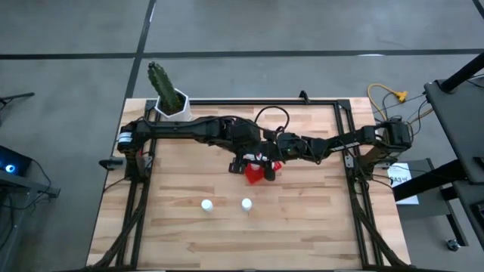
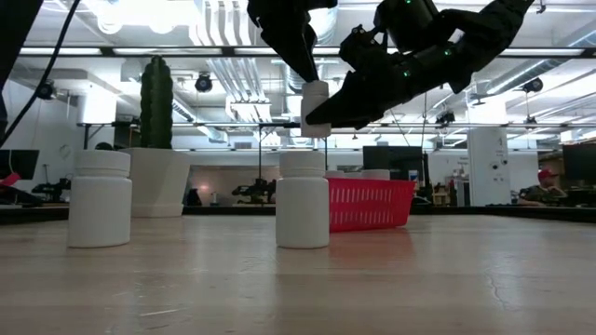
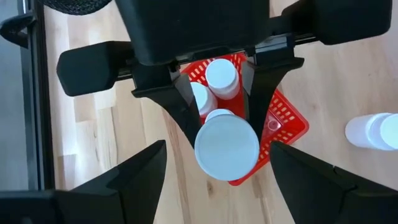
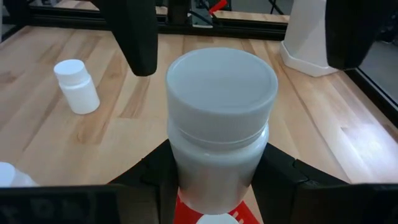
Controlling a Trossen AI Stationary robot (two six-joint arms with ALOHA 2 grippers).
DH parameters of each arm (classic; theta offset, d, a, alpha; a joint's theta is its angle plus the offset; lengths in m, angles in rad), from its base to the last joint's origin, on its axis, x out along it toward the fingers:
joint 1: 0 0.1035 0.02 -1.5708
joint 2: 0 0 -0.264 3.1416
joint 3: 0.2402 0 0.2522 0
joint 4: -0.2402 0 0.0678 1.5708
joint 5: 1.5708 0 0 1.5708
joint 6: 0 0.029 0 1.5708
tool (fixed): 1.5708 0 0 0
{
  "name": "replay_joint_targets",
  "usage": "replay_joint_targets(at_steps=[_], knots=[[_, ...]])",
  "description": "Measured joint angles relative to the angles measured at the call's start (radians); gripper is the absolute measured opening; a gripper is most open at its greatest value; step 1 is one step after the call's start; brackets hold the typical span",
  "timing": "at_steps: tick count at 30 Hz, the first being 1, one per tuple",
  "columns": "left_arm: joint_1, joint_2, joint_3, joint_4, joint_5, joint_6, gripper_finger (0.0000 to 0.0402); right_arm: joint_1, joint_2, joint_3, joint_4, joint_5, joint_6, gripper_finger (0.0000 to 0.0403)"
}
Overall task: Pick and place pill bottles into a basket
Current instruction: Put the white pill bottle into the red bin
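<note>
My right gripper (image 4: 217, 177) is shut on a white pill bottle (image 4: 219, 118), held upright over the red basket (image 3: 287, 119). My left gripper (image 3: 217, 149) is open just above that bottle. Its fingers (image 3: 134, 177) stand on either side of the cap without touching it. In the low view the held bottle (image 2: 315, 108) hangs well above the basket (image 2: 371, 205). At least two bottles (image 3: 221, 77) stand inside the basket. Two more bottles stand on the table nearer the front, one to the left (image 1: 206, 204) and one to the right (image 1: 246, 203). My right gripper pinches the bottle's body just below the cap (image 4: 186, 180) between its two fingers (image 4: 152, 177), one on each side. It reaches in from the table's right side, slanting down. The bottle is upright, cap up, lifted clear above the basket.
A white hexagonal pot with a cactus (image 1: 170, 102) stands at the table's far left corner. A black frame rail (image 1: 348, 151) runs round the table. Both arms meet over the table's middle, close together.
</note>
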Motion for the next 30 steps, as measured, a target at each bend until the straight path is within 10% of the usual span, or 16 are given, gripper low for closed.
replay_joint_targets(at_steps=[30], knots=[[0.0,0.001,-0.069,0.091,0.008,0.025,0.0262,0.0,-0.001,0.003,0.001,-0.005,-0.012,0.0148]])
